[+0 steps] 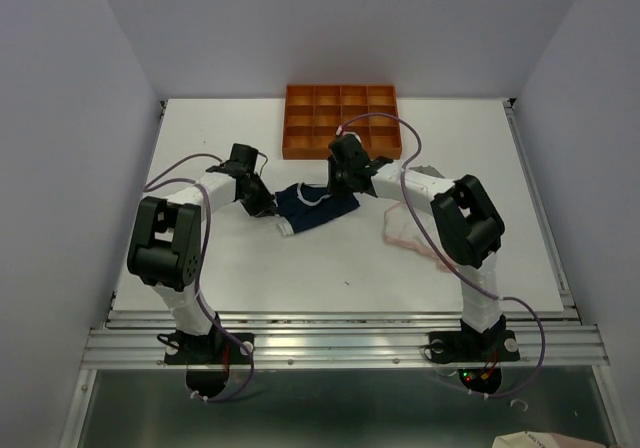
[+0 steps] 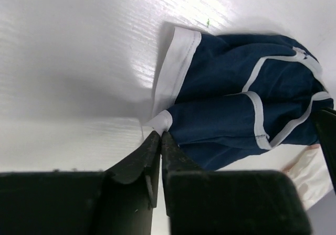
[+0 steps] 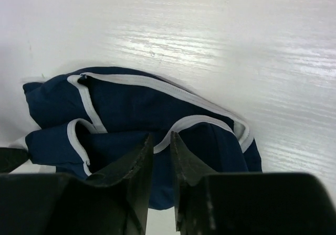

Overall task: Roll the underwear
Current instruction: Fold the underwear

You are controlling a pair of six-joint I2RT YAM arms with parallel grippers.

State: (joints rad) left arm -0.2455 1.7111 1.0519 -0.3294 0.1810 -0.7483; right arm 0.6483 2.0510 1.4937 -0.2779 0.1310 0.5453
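Navy underwear (image 1: 316, 209): lay bunched at the middle of the white table (image 1: 300, 273), between the two grippers, white trim showing.
Left gripper (image 2: 160, 136): clenched, its tips pinching the white waistband corner at the garment's left end.
Right gripper (image 3: 161, 140): fingers slightly parted, tips down on the navy cloth, a strip of white trim visible in the gap.
Pale pink underwear (image 1: 405, 231): lay on the table under the right arm, just right of the navy one.
Orange compartment tray (image 1: 340, 120): at the far edge.
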